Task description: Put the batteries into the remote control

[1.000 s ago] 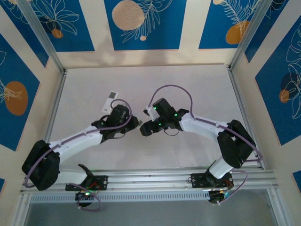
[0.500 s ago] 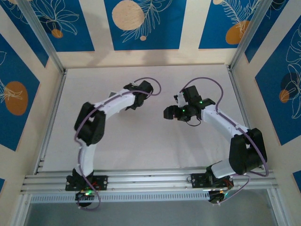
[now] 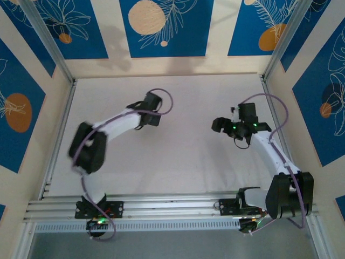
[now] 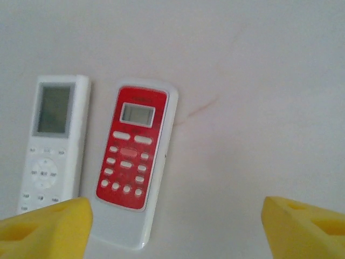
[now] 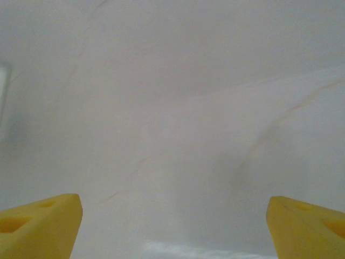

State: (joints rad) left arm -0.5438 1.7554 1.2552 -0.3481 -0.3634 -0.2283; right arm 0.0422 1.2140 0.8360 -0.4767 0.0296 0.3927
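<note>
Left wrist view: a white remote (image 4: 54,145) and a red-faced remote (image 4: 135,162) are being seen face up, side by side on the worktop (image 4: 259,108), ahead of the left hand (image 4: 175,229), which is being held spread and empty. The right hand (image 5: 172,229) is being held wide over bare worktop. How far loading has gone is being left unjudged. The battery bays are being hidden underneath, and where the batteries are cannot be told.

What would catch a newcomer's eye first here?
The red-faced remote stands out, lying face up beside a white remote, just ahead of the open left pincer. The open right pincer hangs over the white table, far from the left one.
</note>
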